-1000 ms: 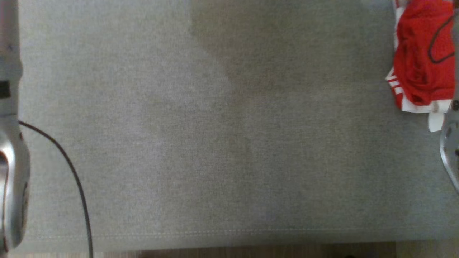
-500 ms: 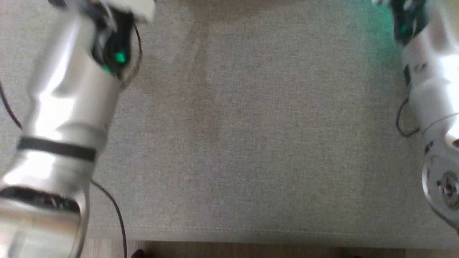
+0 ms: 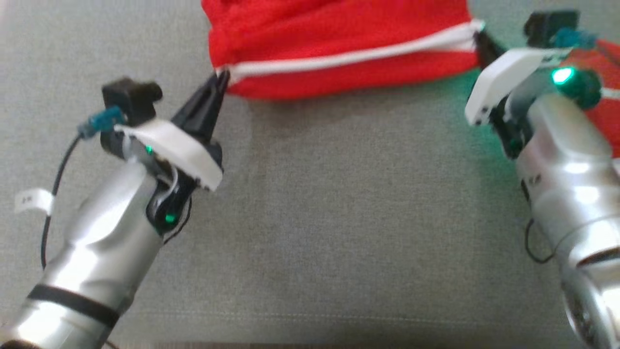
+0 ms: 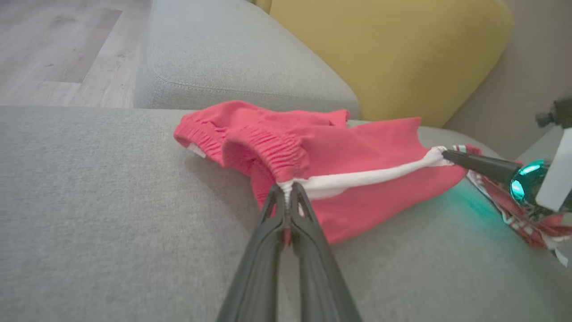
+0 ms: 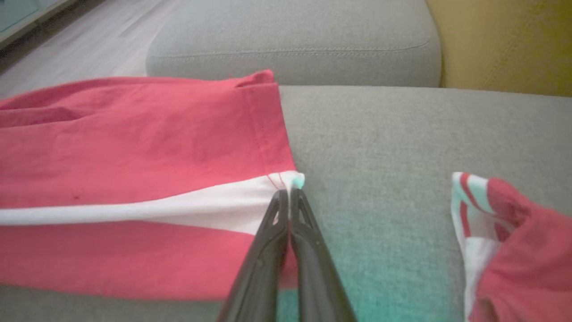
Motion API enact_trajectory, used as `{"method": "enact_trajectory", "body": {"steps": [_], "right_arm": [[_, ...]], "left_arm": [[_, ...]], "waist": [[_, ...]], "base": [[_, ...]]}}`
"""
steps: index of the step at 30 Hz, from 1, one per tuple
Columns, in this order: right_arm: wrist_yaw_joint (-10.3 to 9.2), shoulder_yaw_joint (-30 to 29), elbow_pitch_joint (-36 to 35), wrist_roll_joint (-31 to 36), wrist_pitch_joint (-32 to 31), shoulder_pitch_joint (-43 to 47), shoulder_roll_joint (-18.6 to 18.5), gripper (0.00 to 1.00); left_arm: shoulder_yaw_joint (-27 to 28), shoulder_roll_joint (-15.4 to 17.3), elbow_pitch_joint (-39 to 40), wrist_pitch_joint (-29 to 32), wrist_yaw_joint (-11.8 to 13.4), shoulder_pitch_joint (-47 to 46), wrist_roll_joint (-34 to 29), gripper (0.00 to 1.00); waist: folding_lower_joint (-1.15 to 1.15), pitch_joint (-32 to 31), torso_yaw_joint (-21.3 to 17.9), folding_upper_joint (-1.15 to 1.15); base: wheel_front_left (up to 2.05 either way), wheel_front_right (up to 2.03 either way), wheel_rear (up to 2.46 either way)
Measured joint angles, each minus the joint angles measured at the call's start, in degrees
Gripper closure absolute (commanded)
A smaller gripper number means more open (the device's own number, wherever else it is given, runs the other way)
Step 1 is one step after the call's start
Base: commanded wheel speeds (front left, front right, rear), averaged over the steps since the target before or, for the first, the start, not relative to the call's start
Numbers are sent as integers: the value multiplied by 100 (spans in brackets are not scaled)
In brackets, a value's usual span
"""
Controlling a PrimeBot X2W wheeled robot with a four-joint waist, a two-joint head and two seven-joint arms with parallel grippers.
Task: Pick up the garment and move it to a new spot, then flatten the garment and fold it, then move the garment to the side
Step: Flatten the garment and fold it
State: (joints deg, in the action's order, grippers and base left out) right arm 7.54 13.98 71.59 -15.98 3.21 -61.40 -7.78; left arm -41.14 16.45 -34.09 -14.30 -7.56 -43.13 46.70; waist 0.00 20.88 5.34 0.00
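Garment: red shorts (image 3: 339,43) with a white side stripe, lying on the grey sofa seat (image 3: 339,218), drawn out between my two grippers
My left gripper (image 4: 286,190): clamped on the stripe's waistband end
My right gripper (image 5: 289,193): clamped on the stripe's hem end
Nearby: second red-and-white cloth (image 5: 514,241), apart, to my right

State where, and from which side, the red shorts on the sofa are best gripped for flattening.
Grip the red shorts at the two ends of the white stripe, waistband and hem, coming from the front of the sofa: that seam lies nearest and straight.
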Motion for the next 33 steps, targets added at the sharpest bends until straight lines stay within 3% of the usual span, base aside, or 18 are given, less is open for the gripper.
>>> {"method": "enact_trajectory", "body": {"steps": [4, 13, 22, 33], "right_arm": [[0, 831, -568, -617, -612, 589, -165, 100], [0, 2082, -1954, -1835, -1608, 1764, -1023, 100], [0, 2427, -2999, -2633, -2106, 2511, -1624, 100], [0, 2381, -4192, -3131, -2865, 3638, -2231, 100]], "left_arm": [[-419, 259, 81, 0, 1, 375, -176, 100], [-850, 453, 177, 0, 0, 988, -357, 100], [-857, 639, 632, 0, 0, 1797, -378, 100], [-1057, 878, 1440, 21, 40, 2832, -375, 100]], "waist": [[0, -350, -63, 0], [0, -867, -217, 0], [0, -1410, -349, 0], [0, -1948, -417, 0]], "base": [[0, 0, 0], [0, 0, 0], [0, 0, 0], [0, 0, 0]]}}
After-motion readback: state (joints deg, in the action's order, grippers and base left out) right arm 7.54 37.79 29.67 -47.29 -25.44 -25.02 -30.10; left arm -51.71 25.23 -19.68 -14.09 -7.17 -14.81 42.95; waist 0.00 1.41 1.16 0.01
